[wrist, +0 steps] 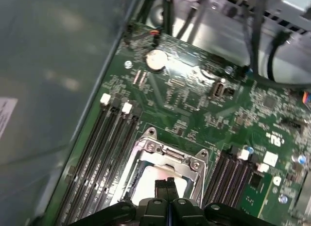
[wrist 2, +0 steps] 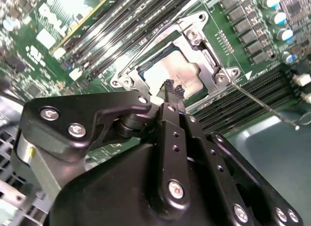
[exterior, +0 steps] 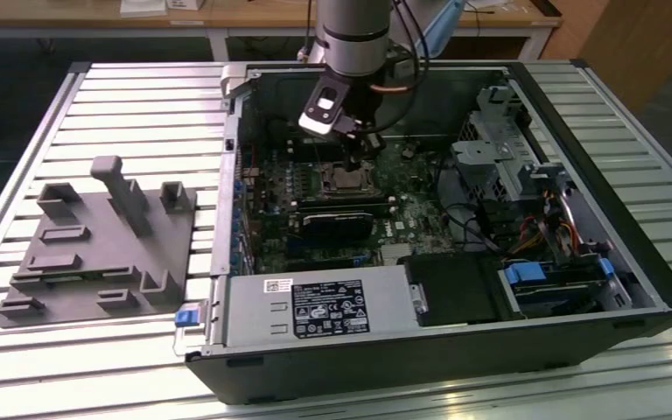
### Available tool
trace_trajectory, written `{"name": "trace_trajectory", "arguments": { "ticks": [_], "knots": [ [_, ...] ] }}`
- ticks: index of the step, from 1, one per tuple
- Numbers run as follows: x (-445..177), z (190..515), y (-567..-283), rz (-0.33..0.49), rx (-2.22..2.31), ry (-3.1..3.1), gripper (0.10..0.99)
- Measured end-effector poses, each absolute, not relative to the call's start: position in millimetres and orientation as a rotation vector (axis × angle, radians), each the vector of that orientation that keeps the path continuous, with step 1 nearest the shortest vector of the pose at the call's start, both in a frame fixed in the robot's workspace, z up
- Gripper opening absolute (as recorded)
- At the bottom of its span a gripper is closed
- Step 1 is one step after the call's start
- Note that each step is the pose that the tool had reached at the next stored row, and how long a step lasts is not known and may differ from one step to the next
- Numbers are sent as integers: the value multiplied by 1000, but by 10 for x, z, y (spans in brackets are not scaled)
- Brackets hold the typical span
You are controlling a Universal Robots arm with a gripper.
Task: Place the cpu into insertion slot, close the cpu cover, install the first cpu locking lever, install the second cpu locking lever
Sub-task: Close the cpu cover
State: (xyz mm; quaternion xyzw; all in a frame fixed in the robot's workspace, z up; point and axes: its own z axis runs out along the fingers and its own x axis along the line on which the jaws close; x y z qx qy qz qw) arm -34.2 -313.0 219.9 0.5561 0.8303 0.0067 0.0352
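Pincer (wrist 2: 172, 89), narrow and empty, above the cpu (wrist 2: 181, 70) within the cpu cover (wrist 2: 208, 60). Exterior view: insertion slot (exterior: 346, 181) at pincer's 6 o'clock.

My workplace: a slatted aluminium table (exterior: 126, 105), its near slats bright with reflected light, a pale wooden bench (exterior: 255, 17) on white legs (exterior: 213, 41) beyond it, over dark floor (exterior: 67, 48), a wooden panel (exterior: 628, 44) at the exterior view's right

table: slatted aluminium top (exterior: 137, 96)
exterior view's right: open black computer case (exterior: 430, 372), lying flat
exterior view's left: grey fixture plate (exterior: 80, 262), just beside case
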Motion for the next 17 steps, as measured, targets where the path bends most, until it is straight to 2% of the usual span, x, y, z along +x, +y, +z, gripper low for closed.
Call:
{"name": "trace_trajectory", "arguments": {
  "ticks": [17],
  "knots": [
    [-342,2195,-3130,37,1297,2787,106]
  ]
}}
